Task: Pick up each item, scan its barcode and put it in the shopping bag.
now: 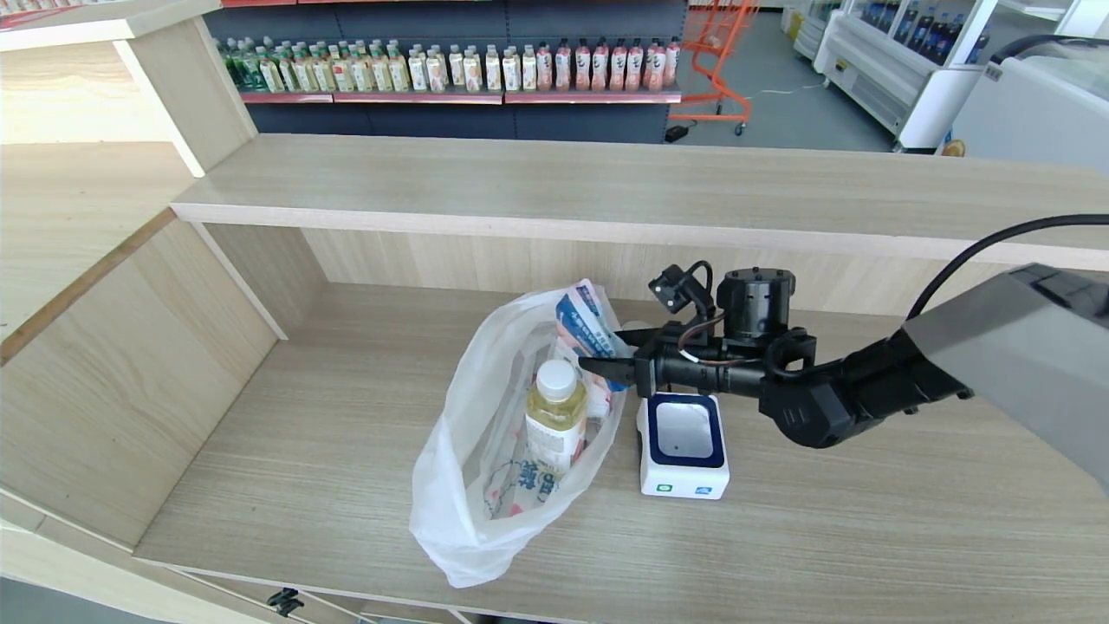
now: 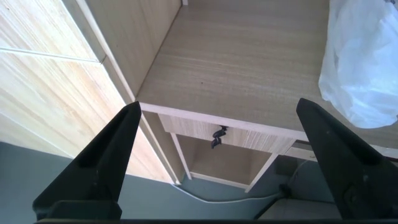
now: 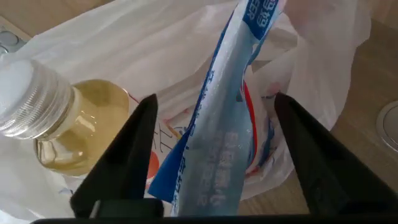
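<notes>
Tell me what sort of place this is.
Likely a small supermarket's checkout: shelves of bottled drinks behind, a barcode scanner beside a shopping bag on the wooden counter, drink coolers at right.

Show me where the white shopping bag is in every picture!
Head view: the white plastic shopping bag lies mid-picture on the light wooden counter, beside the white box-shaped scanner.
Left wrist view: a bulge of the bag rests on the counter beyond the left hand.
Right wrist view: the bag opens beyond the right hand, around a clear bottle of yellow drink, behind a blue packet.
Shared landmark: the wooden counter under the bag.
</notes>
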`<state>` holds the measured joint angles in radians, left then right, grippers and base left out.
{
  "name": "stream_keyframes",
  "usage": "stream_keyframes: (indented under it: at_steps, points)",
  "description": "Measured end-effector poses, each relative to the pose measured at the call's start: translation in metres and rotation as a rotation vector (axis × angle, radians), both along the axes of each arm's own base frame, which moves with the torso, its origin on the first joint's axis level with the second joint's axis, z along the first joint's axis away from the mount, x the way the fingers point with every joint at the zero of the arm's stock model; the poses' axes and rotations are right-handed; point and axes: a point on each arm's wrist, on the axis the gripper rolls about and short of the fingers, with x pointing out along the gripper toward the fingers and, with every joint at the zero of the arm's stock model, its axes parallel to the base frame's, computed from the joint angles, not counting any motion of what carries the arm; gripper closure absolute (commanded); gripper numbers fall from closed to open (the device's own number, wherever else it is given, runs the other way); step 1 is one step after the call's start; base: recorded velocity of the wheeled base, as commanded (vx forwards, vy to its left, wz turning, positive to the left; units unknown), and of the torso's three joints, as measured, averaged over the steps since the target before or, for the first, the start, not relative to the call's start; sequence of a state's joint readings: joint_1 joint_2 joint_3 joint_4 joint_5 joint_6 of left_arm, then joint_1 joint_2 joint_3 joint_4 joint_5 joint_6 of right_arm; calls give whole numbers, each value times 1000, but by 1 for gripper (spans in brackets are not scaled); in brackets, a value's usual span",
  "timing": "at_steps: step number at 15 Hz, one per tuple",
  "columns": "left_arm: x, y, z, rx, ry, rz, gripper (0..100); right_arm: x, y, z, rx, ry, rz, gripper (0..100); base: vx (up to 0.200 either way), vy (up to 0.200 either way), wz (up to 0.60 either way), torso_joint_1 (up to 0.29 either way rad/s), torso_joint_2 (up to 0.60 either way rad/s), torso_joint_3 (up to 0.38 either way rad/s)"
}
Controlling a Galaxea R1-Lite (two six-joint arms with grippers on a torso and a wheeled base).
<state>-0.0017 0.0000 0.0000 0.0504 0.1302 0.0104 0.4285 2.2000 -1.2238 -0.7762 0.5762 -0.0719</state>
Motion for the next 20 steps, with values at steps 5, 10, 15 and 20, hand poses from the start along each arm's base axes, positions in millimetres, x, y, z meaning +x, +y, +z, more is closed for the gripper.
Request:
stream_keyframes:
  at_steps: [5, 10, 15, 20]
  points:
    - [0, 0, 0, 0, 0, 0, 0, -25, -12, 52, 172, 112, -30, 0, 0, 0, 0, 0, 0, 0]
    - [0, 0, 0, 0, 0, 0, 0, -112, -89, 95, 207, 117, -143, 0, 0, 0, 0, 0, 0, 0]
    - [0, 0, 0, 0, 0, 0, 0, -246, -181, 63, 76, 88, -602, 0, 0, 0, 0, 0, 0, 0]
    - [0, 0, 0, 0, 0, 0, 0, -355, -190, 6, 12, 15, -929, 0, 0, 0, 0, 0, 0, 0]
